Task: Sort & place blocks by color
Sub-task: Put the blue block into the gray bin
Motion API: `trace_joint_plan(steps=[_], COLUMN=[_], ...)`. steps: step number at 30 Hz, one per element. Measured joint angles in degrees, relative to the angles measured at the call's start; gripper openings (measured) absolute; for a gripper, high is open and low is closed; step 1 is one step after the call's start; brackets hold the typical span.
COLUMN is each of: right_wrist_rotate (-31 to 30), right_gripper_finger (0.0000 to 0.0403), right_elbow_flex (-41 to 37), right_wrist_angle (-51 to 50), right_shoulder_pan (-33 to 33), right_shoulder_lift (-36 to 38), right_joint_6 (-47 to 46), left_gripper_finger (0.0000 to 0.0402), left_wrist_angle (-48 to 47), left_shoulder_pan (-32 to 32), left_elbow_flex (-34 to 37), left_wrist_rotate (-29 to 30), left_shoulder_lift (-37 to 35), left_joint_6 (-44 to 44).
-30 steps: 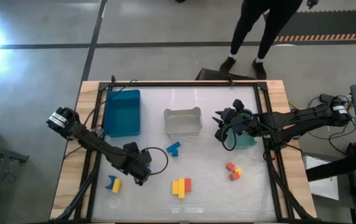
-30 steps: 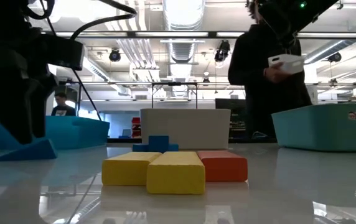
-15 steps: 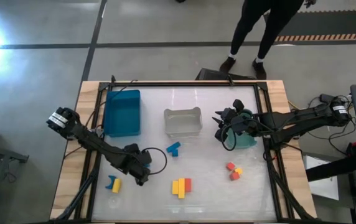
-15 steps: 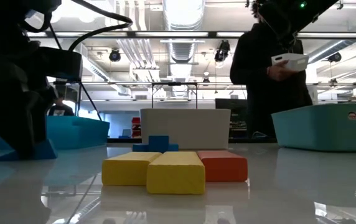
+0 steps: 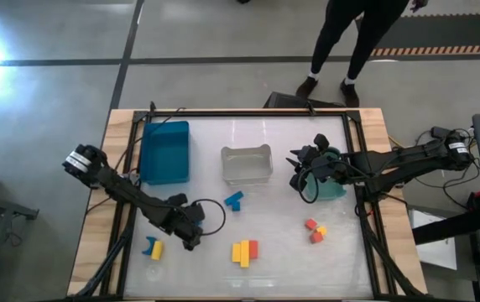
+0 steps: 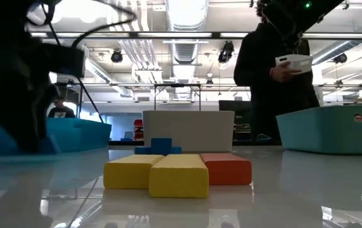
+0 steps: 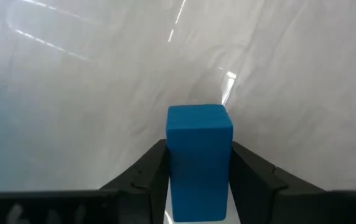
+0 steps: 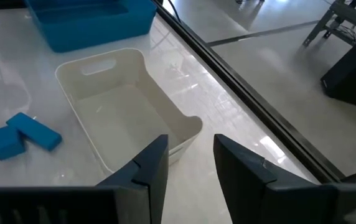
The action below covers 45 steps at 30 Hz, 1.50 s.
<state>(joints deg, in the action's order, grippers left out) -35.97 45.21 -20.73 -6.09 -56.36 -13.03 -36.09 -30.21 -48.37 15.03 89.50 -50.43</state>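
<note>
Left wrist view: left tool (image 7: 198, 163) clenched on blue block (image 7: 198, 160).
Held over worktop (image 5: 273, 214) near front left, beside yellow block (image 5: 157, 248). Right tool (image 8: 190, 163) released, empty, above green bin (image 8: 125, 112). Yellow-red cluster (image 5: 244, 251) front centre; blue pair (image 5: 234, 200) mid-worktop.

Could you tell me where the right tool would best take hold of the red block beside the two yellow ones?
Judging by its pose, grip the red block across its short width, coming straight down: its outer long side is free, but a yellow block lies against the other. The right tool is open above the green bin.
</note>
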Motion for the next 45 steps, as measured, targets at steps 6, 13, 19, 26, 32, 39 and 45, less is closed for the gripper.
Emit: trace_joint_plan(steps=[6, 13, 19, 26, 32, 39, 45], right_wrist_rotate=[0.0, 0.0, 0.0, 0.0, 0.0, 0.0, 0.0], right_gripper_finger=[0.0118, 0.0118, 0.0118, 0.0118, 0.0118, 0.0118, 0.0118], right_elbow_flex=[0.0, -0.3, -0.4, -0.4, -0.4, -0.5, -0.5], right_wrist_angle=[0.0, 0.0, -0.1, -0.3, -1.0, -1.7, -1.8], right_shoulder_pan=[0.0, 0.0, 0.0, 0.0, 0.0, 0.0, 0.0], right_shoulder_lift=[0.0, 0.0, 0.0, 0.0, 0.0, 0.0, 0.0], right_joint_6=[0.2, 0.5, 0.6, 1.2, 1.2, 1.3, 1.3], left_gripper_finger=[0.0116, 0.0120, 0.0127, 0.0130, 0.0131, 0.0131, 0.0132], left_wrist_angle=[-10.1, -19.1, -24.9, -24.3, -20.1, -11.8, -0.3], left_shoulder_pan=[3.4, 15.2, 31.1, 48.1, 50.9, 48.4, 43.1], left_elbow_flex=[-5.3, -6.9, -6.5, -6.3, -7.4, -10.5, -16.0], left_wrist_rotate=[0.7, 3.9, 8.1, 9.4, 9.0, 3.2, 1.6], left_shoulder_lift=[-5.7, -17.4, -23.6, -22.9, -19.7, -15.6, -11.2], left_joint_6=[0.0, 0.0, 2.9, 12.3, 17.9, 24.2, 36.9])
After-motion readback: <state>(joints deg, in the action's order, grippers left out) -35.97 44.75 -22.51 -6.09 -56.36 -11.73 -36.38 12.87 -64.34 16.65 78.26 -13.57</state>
